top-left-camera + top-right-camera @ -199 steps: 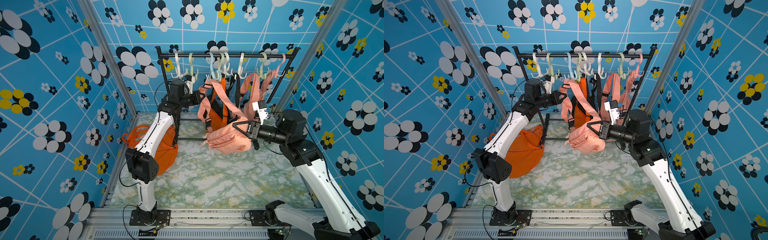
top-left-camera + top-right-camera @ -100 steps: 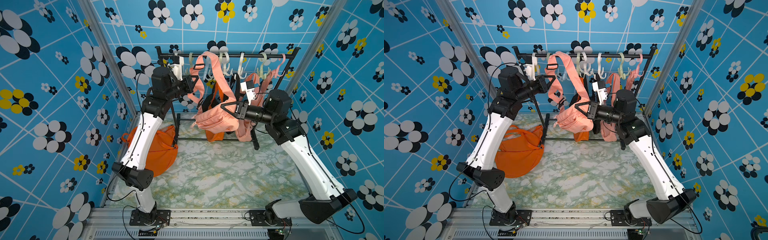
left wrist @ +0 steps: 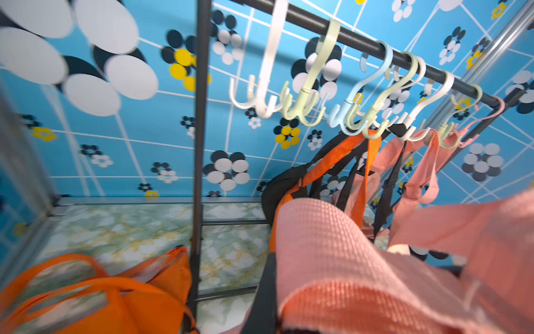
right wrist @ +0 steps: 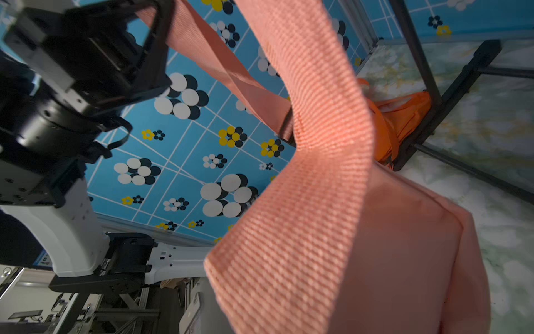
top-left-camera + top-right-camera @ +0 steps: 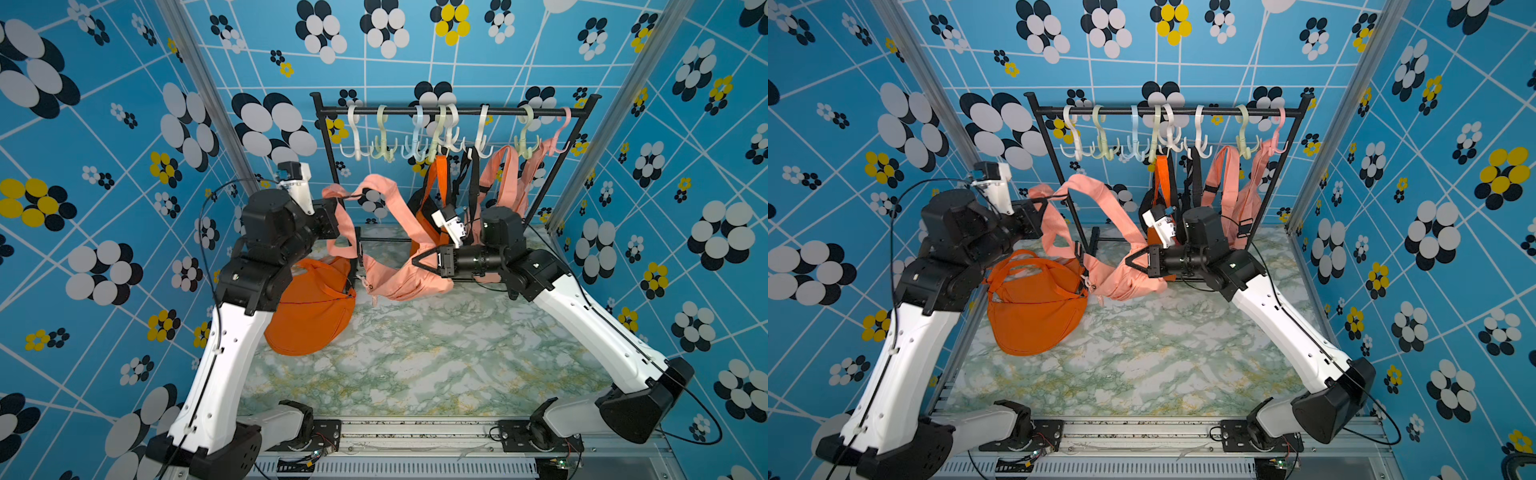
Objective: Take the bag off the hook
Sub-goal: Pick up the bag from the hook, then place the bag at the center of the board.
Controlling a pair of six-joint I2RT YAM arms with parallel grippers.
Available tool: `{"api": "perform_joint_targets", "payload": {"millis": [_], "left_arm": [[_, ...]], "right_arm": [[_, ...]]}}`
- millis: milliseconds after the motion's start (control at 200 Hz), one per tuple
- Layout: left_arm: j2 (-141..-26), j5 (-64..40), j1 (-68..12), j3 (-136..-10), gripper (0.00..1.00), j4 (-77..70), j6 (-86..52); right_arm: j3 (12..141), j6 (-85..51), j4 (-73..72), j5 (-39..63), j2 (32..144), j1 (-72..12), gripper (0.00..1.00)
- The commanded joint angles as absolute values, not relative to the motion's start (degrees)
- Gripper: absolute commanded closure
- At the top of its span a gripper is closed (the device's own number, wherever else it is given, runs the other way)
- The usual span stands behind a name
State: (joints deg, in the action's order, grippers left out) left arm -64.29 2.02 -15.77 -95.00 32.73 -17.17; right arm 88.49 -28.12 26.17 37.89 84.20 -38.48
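The bag (image 5: 399, 279) is off the hooks (image 5: 384, 145), left gripper (image 5: 334, 202) clamping its strap (image 5: 384, 189), right gripper (image 5: 417, 262) its body; next, lower to the counter (image 5: 415, 357) and release.

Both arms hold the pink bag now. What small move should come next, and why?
Probably lower the pink bag onto the table: its strap is clear of the hooks, the left gripper is shut on the strap, the right gripper on its body.
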Motion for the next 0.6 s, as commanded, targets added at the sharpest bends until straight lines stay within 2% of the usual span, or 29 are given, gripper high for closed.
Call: {"api": "perform_joint_targets", "payload": {"millis": [0, 130, 290, 460, 595], "left_arm": [[-56.02, 25.55, -15.60, -89.67, 1.00, 38.42, -11.90], [-51.25, 46.39, -14.97, -88.24, 1.00, 46.26, -11.49], [-46.98, 60.53, -13.70, -85.35, 1.00, 47.21, -6.92], [-43.36, 68.51, -12.45, -78.28, 0.98, 42.34, -0.22], [-43.50, 70.25, -11.23, -75.85, 0.98, 45.03, -0.77]], "right_arm": [[86.92, -25.12, 28.39, 36.90, 88.99, -45.19, 1.00], [89.56, -24.24, 28.99, 39.24, 97.17, -50.40, 1.00], [100.88, -18.13, 39.32, 43.62, 111.21, -53.66, 1.00], [113.02, -13.62, 48.91, 48.80, 127.77, -55.61, 1.00], [122.47, -9.56, 56.21, 46.46, 138.83, -56.77, 1.00]]}}
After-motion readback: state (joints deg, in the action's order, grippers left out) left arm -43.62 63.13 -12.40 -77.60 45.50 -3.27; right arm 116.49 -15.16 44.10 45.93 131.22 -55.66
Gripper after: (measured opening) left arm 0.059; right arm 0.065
